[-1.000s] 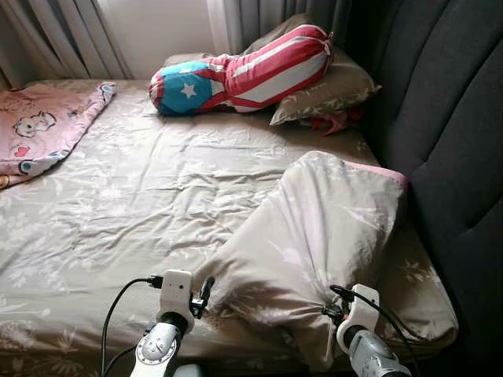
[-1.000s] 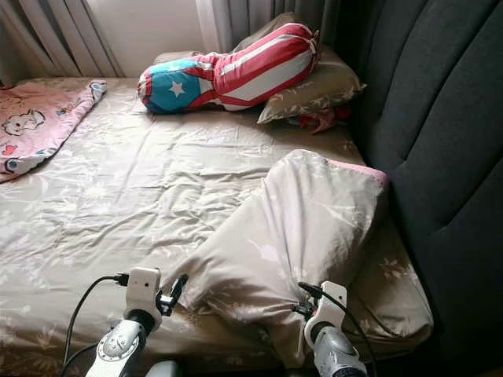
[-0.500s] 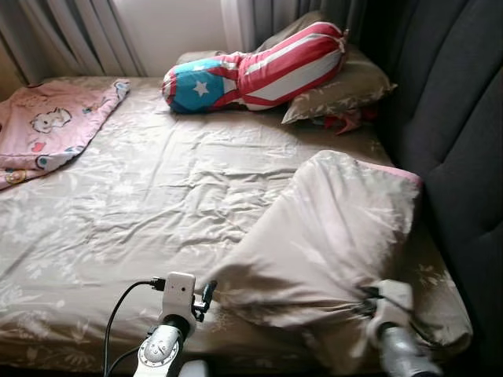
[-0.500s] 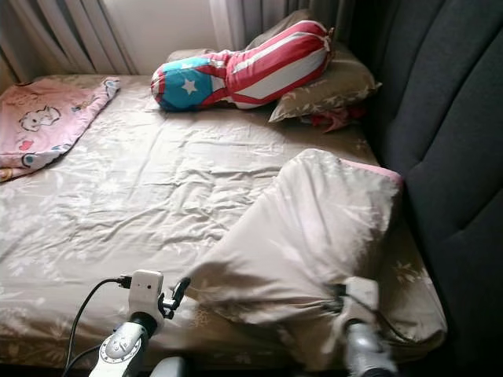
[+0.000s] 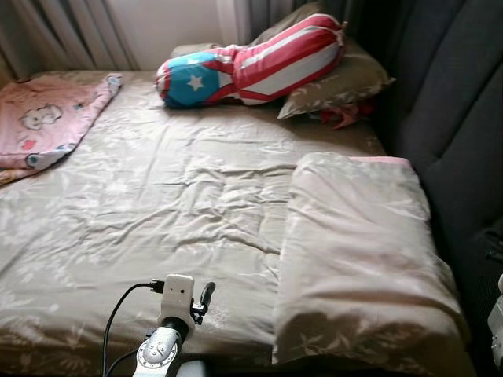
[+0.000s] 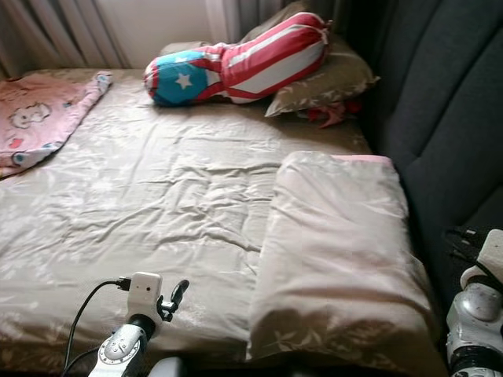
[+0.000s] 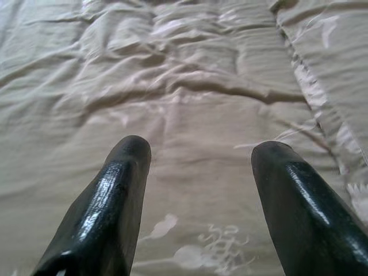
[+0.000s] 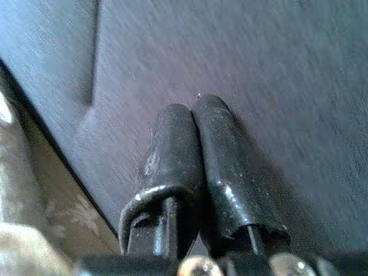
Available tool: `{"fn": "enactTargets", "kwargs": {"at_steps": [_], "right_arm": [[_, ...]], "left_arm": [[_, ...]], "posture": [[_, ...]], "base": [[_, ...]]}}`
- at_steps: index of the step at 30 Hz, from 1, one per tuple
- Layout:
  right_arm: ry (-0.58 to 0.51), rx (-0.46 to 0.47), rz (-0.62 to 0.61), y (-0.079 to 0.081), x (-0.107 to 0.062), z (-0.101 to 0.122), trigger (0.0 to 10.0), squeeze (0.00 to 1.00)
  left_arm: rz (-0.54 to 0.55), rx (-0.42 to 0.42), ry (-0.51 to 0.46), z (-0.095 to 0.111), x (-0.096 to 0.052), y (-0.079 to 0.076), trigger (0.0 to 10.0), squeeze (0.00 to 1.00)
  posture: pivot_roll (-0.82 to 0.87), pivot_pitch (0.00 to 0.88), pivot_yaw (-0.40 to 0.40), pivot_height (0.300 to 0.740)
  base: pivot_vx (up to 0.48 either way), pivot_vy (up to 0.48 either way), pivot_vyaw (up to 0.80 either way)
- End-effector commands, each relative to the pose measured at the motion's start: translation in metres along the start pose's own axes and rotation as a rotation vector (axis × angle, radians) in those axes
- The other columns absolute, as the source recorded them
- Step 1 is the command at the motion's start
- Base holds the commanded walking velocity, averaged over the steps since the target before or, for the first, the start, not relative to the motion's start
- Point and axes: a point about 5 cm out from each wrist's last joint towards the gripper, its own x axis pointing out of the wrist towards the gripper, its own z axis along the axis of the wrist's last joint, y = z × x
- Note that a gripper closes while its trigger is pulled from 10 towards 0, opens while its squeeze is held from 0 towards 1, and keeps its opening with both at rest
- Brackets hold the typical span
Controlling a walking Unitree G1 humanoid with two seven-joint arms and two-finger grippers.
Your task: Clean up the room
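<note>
Left wrist view: my left tool [image 7: 198, 172] hovers spread over the beige floral bedsheet [image 5: 157, 212]. Folded beige floral duvet [image 5: 357, 259] lies flat along the dark padded headboard [image 5: 456, 118]; right tool [image 8: 192, 149] pinched empty.

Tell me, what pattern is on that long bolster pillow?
Red and white stripes, blue end with white star; left eye view.

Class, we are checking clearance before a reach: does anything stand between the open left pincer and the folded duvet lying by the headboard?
Nothing visible does. The left pincer hovers open over bare wrinkled sheet, and the folded duvet lies flat to its right, beside the headboard, with only sheet between them.
</note>
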Motion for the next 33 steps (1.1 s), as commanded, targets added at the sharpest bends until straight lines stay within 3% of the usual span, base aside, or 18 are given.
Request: {"fn": "enactTargets", "kwargs": {"at_steps": [1, 4, 5, 6, 12, 16, 17, 18, 24, 28, 31, 32, 33], "right_arm": [[-0.003, 0.005, 0.002, 0.003, -0.002, 0.000, 0.0, 0.00], [0.025, 0.034, 0.108, 0.020, -0.009, -0.007, 0.0, 0.00], [0.027, 0.042, 0.159, 0.029, -0.012, -0.008, 3.2, 0.00], [0.029, 0.057, 0.191, 0.034, -0.015, -0.009, 10.0, 0.00], [0.091, 0.175, 0.466, 0.078, -0.044, -0.026, 10.0, 0.00], [0.081, 0.273, 0.595, 0.094, -0.057, -0.025, 10.0, 0.00], [0.082, 0.331, 0.693, 0.105, -0.066, -0.023, 10.0, 0.00], [0.077, 0.380, 0.884, 0.124, -0.085, -0.021, 10.0, 0.00], [0.133, 0.364, 1.072, 0.146, -0.110, -0.029, 10.0, 0.00], [0.215, 0.397, 1.272, 0.172, -0.134, -0.030, 10.0, 0.00], [0.310, 0.301, 1.261, 0.186, -0.142, -0.040, 10.0, 0.00], [0.310, 0.301, 1.261, 0.186, -0.142, -0.040, 10.0, 0.00], [0.382, 0.295, 1.212, 0.192, -0.145, -0.045, 10.0, 0.00]], "left_arm": [[0.006, 0.006, 0.007, -0.002, -0.002, 0.003, 10.0, 0.00], [0.007, 0.009, 0.011, -0.003, -0.002, 0.004, 10.0, 0.00], [0.007, 0.010, 0.012, -0.004, -0.002, 0.004, 10.0, 0.00], [0.007, 0.011, 0.012, -0.004, -0.002, 0.004, 10.0, 0.00], [0.002, 0.010, 0.013, -0.004, -0.002, 0.002, 10.0, 0.00], [0.002, 0.009, 0.019, -0.006, -0.003, 0.001, 10.0, 0.00], [0.003, 0.009, 0.022, -0.007, -0.003, 0.002, 10.0, 0.00], [0.003, 0.010, 0.025, -0.007, -0.004, 0.002, 10.0, 0.00], [0.002, 0.010, 0.019, -0.006, -0.004, 0.002, 10.0, 0.00], [-0.002, 0.010, 0.018, -0.006, -0.002, 0.000, 10.0, 0.00], [-0.005, 0.011, 0.012, -0.004, -0.001, -0.001, 10.0, 0.00], [-0.005, 0.011, 0.012, -0.004, -0.001, -0.001, 10.0, 0.00], [-0.005, 0.010, 0.010, -0.003, -0.001, -0.001, 10.0, 0.00]], "posture": [[-0.08, 0.058, -0.007, 0.651], [-0.09, 0.057, -0.008, 0.651], [-0.08, 0.059, -0.009, 0.651], [-0.08, 0.059, -0.008, 0.651], [-0.08, 0.060, -0.008, 0.651], [-0.08, 0.057, -0.010, 0.651], [-0.08, 0.057, -0.010, 0.651], [-0.08, 0.057, -0.009, 0.651], [-0.08, 0.056, -0.010, 0.651], [-0.07, 0.053, -0.011, 0.651], [-0.06, 0.052, -0.012, 0.651], [-0.06, 0.052, -0.012, 0.651], [-0.05, 0.050, -0.014, 0.651]], "base": [[0.000, 0.000, 0.00], [0.000, 0.000, 0.00], [0.000, 0.000, 0.00], [0.000, 0.000, 0.00], [0.000, 0.000, 0.00], [0.000, 0.000, 0.00], [0.000, 0.000, 0.00], [0.000, 0.000, 0.00], [0.000, 0.000, 0.00], [0.000, 0.000, 0.00], [0.000, 0.000, 0.00], [0.000, 0.000, 0.00], [0.000, 0.000, 0.00]]}}
